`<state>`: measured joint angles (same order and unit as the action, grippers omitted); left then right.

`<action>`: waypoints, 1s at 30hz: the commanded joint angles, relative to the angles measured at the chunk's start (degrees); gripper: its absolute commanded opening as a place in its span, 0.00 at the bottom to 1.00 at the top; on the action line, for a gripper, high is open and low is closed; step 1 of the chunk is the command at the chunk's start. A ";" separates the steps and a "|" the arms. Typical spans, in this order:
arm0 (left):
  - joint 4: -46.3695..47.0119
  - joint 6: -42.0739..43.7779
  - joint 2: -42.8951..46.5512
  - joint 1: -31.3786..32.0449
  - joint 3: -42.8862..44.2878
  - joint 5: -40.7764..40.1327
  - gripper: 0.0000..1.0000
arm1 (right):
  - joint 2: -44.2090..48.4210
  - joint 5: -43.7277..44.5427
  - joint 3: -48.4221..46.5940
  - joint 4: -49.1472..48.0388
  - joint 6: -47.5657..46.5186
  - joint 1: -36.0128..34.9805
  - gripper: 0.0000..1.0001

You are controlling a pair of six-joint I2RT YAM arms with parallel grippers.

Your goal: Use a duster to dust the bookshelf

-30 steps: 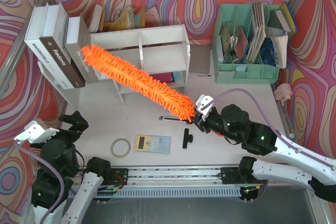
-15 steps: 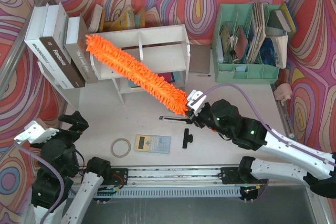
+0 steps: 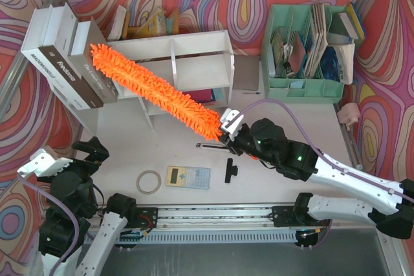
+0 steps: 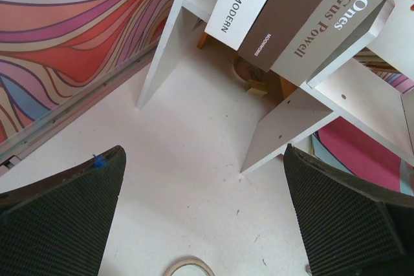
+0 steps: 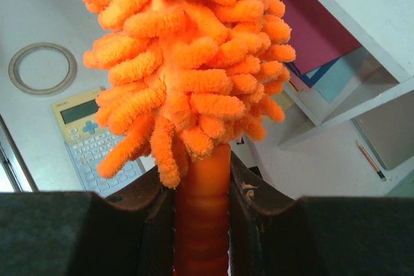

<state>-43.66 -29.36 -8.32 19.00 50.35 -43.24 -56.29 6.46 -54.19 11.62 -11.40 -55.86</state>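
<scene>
Reading the spines first: in the left wrist view the leaning hardback books [image 4: 259, 11] show "MODERN" on a white spine and "Gus Powell" on a grey-brown one, with a title above it that is cut off.

The right end effector [image 3: 225, 132] is clamped on the ribbed orange handle of the duster [image 3: 152, 92]. Its two dark fingers [image 5: 155, 224] press either side of that handle below the shaggy microfibre strands.

The duster lies diagonally over the front left of the bookshelf [image 3: 194, 46], a white, flat-boarded unit with thin divider fins. Its far tip reaches the books [image 3: 61, 69] at the shelf's left end.

The left end effector [image 3: 68, 156] stands wide apart over the pale worktop [image 3: 168, 147], its textured black pads [image 4: 65, 218] holding nothing.

A cream calculator [image 3: 187, 176] and a flat tape ring [image 3: 149, 181] lie near the front edge.
</scene>
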 commanded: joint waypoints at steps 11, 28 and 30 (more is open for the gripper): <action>-0.47 0.01 0.22 0.23 -0.69 0.49 0.99 | -6.48 -2.63 -5.40 -11.21 0.34 -0.09 0.00; -0.46 0.01 0.32 0.24 -0.70 0.53 0.98 | -9.39 -5.18 -5.47 -15.78 2.48 -0.09 0.00; -0.52 -0.06 0.32 0.24 -0.69 0.55 0.99 | -10.21 -3.47 -4.78 -16.36 2.61 -0.11 0.00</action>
<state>-43.66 -29.39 -8.32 19.00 50.35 -43.05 -65.10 1.06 -57.36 1.52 -10.04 -55.86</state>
